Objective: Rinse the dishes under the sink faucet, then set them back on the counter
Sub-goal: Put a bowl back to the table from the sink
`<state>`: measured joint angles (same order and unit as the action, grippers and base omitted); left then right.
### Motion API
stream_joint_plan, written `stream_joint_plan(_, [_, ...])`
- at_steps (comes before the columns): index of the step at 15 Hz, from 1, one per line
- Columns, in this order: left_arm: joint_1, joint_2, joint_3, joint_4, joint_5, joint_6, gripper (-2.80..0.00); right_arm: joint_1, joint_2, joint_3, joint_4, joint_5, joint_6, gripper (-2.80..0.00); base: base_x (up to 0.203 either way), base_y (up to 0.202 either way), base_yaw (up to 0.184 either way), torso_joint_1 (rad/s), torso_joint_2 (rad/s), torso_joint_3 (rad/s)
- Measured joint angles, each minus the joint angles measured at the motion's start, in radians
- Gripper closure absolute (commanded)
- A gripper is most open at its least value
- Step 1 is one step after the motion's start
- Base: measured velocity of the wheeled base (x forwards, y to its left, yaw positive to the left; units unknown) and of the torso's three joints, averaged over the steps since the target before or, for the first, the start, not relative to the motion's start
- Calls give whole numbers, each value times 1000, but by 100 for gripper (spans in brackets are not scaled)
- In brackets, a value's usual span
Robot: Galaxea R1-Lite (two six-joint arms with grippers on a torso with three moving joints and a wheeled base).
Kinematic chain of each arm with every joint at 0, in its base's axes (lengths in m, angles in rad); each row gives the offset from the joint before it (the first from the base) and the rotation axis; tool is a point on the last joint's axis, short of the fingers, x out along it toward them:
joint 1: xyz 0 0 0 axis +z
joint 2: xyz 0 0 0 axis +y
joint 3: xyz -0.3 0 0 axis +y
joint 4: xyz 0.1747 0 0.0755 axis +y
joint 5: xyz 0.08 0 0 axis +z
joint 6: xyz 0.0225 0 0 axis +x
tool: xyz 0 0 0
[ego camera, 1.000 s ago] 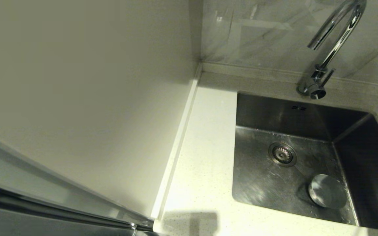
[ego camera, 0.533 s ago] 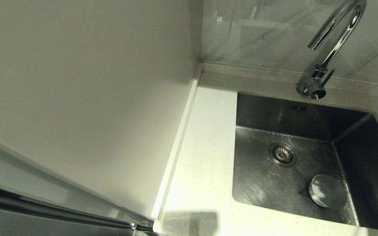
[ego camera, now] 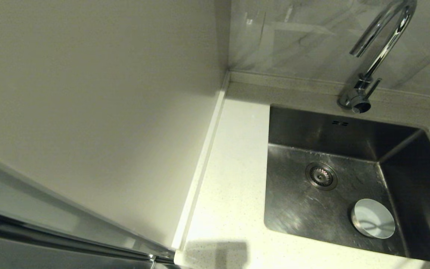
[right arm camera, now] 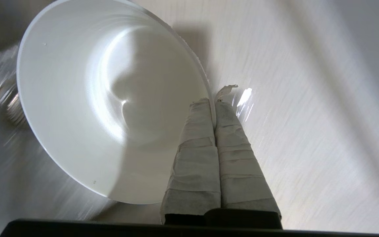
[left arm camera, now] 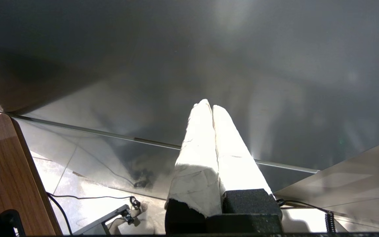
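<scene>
1. I take the sink [ego camera: 312, 134] as my landmark: a steel basin set into the speckled desk [ego camera: 233, 179], with the round drain strainer [ego camera: 321, 176] on its floor.
2. One white bowl [ego camera: 373, 218] sits upright inside the sink, in the near right part of the floor, a little apart from the strainer. I see nothing inside it.
3. The chrome faucet [ego camera: 379, 48] stands on the ledge behind the sink; I see no water coming from its spout.
4. On the right wrist view, the right gripper [right arm camera: 214, 98] pinches the rim of a second white bowl [right arm camera: 87, 98]: one taped finger inside, one outside, jaws pressed on the thin wall. This bowl looks empty too.
5. The left gripper [left arm camera: 209, 105] is parked away from the sink, jaws pressed together, holding nothing.
</scene>
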<state>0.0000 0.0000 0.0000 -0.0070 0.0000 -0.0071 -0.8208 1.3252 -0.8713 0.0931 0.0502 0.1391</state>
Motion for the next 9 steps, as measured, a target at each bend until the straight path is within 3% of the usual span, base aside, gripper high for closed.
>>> stream_joint_plan(3, [0,0,0,0,0,0,0,-93,0,30,214,204,70,0,0,0,0,0,0,0])
stream_joint_plan(7, [0,0,0,0,0,0,0,-122,51,55,184,225,109,0,0,0,0,0,0,0])
stream_joint_plan(9, [0,0,0,0,0,0,0,-143,89,67,83,222,135,0,0,0,0,0,0,0])
